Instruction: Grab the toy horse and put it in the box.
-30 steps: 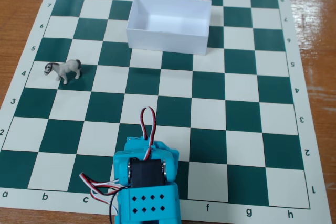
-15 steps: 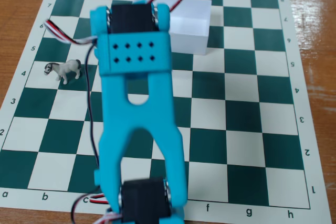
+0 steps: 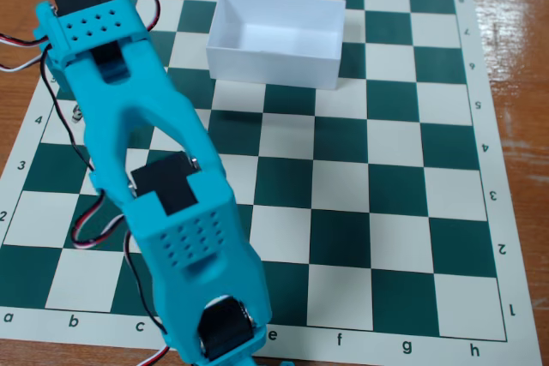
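Note:
The turquoise arm (image 3: 146, 169) reaches from the bottom edge of the fixed view up to the upper left of the chessboard. Its wrist block (image 3: 90, 27) hangs over the left columns. The arm covers nearly all of the toy horse (image 3: 77, 112); only a small grey bit peeks out at the arm's left edge, around row 4. The gripper's fingers are hidden beneath the arm, so their state does not show. The white open-top box (image 3: 270, 68) stands empty at the back middle of the board, to the right of the wrist.
A green and white chessboard mat (image 3: 386, 177) covers the wooden table (image 3: 515, 40). Red, white and black servo wires (image 3: 17, 53) loop out to the left of the arm.
The arm has swung left from in front of the box and now lies over the horse's spot, hiding most of it. The box is uncovered again and has not moved.

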{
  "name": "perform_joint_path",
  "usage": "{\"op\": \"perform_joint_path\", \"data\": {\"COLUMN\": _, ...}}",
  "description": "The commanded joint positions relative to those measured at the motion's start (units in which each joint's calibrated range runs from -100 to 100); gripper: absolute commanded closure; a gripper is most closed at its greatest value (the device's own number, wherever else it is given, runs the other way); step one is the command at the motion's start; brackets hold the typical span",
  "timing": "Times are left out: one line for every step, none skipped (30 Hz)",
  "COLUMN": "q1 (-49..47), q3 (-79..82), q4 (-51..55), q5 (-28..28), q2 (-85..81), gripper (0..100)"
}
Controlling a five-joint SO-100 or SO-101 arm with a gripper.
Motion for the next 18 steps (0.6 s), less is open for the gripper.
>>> {"op": "perform_joint_path", "data": {"q1": -0.79, "q3": -6.09, "q4": -2.08, "q5": 1.02, "q2": 3.29, "gripper": 71}}
{"op": "perform_joint_path", "data": {"q1": -0.86, "q3": -6.36, "q4": -3.41, "q5": 1.36, "q2": 3.91, "gripper": 71}}
{"op": "perform_joint_path", "data": {"q1": -0.86, "q3": -6.64, "q4": -4.57, "q5": 1.7, "q2": 4.71, "gripper": 71}}
{"op": "perform_joint_path", "data": {"q1": -0.93, "q3": -6.91, "q4": -5.48, "q5": 1.99, "q2": 5.5, "gripper": 71}}
{"op": "perform_joint_path", "data": {"q1": -1.08, "q3": -7.37, "q4": -6.06, "q5": 2.19, "q2": 6.48, "gripper": 71}}
{"op": "perform_joint_path", "data": {"q1": -1.15, "q3": -7.82, "q4": -6.48, "q5": 2.38, "q2": 7.45, "gripper": 71}}
{"op": "perform_joint_path", "data": {"q1": -1.15, "q3": -8.28, "q4": -6.89, "q5": 2.43, "q2": 8.43, "gripper": 71}}
{"op": "perform_joint_path", "data": {"q1": -1.15, "q3": -8.73, "q4": -7.06, "q5": 2.43, "q2": 9.49, "gripper": 71}}
{"op": "perform_joint_path", "data": {"q1": -1.15, "q3": -9.46, "q4": -7.23, "q5": 2.43, "q2": 10.46, "gripper": 71}}
{"op": "perform_joint_path", "data": {"q1": -1.15, "q3": -10.01, "q4": -7.48, "q5": 2.43, "q2": 11.43, "gripper": 71}}
{"op": "perform_joint_path", "data": {"q1": -1.15, "q3": -10.28, "q4": -8.06, "q5": 2.53, "q2": 12.23, "gripper": 71}}
{"op": "perform_joint_path", "data": {"q1": -1.15, "q3": -10.37, "q4": -8.56, "q5": 2.68, "q2": 13.03, "gripper": 71}}
{"op": "perform_joint_path", "data": {"q1": -1.15, "q3": -10.37, "q4": -9.22, "q5": 2.82, "q2": 13.73, "gripper": 71}}
{"op": "perform_joint_path", "data": {"q1": -1.15, "q3": -10.37, "q4": -9.89, "q5": 2.92, "q2": 14.44, "gripper": 71}}
{"op": "perform_joint_path", "data": {"q1": -1.22, "q3": -10.64, "q4": -10.47, "q5": 3.12, "q2": 15.42, "gripper": 71}}
{"op": "perform_joint_path", "data": {"q1": -1.22, "q3": -11.28, "q4": -10.96, "q5": 3.16, "q2": 16.39, "gripper": 71}}
{"op": "perform_joint_path", "data": {"q1": -1.29, "q3": -12.37, "q4": -11.13, "q5": 3.16, "q2": 17.54, "gripper": 72}}
{"op": "perform_joint_path", "data": {"q1": -1.29, "q3": -13.65, "q4": -11.13, "q5": 3.16, "q2": 18.69, "gripper": 72}}
